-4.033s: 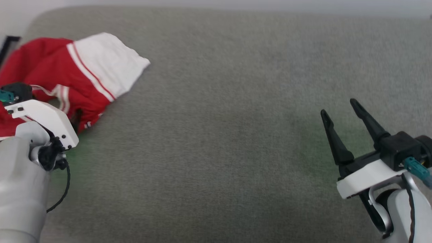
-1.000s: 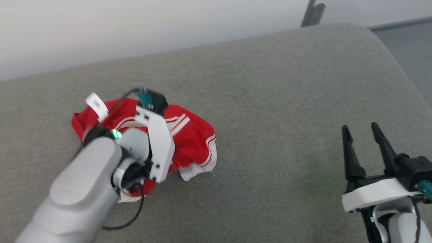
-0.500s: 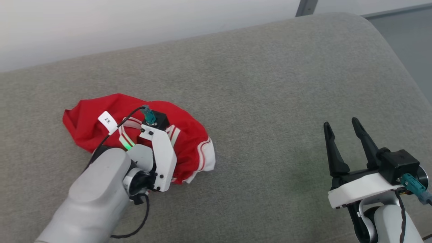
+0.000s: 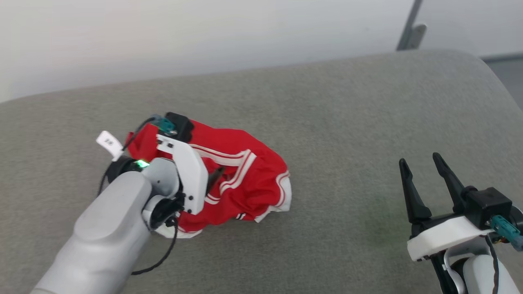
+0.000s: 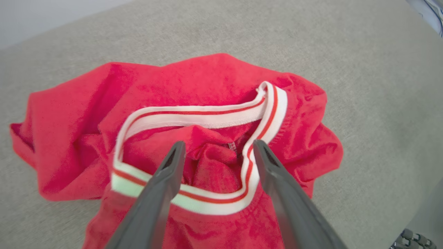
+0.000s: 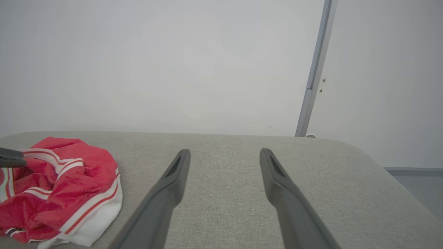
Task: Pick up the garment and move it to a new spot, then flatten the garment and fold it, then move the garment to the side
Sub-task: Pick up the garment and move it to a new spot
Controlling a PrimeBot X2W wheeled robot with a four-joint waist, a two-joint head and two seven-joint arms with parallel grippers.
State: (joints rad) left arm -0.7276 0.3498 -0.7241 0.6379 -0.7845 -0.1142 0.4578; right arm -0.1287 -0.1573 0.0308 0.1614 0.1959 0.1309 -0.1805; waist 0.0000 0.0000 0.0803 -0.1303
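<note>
Now the garment (image 4: 245, 179) lies bunched left of centre in the head view, on the grey cushion (image 4: 351, 106). Its striped neckline (image 5: 193, 119) loops across the middle of the left wrist view, where the left gripper (image 5: 218, 143) hovers spread wide, holding nothing. The right gripper (image 4: 420, 158), lower right, gapes empty too, well apart. Flattening likely goes best if each gripper pinches a separate outer edge, not the neckline, and the two pull apart.

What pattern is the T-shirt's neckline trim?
Neckline trim: white with red stripe, best in left wrist view.
</note>
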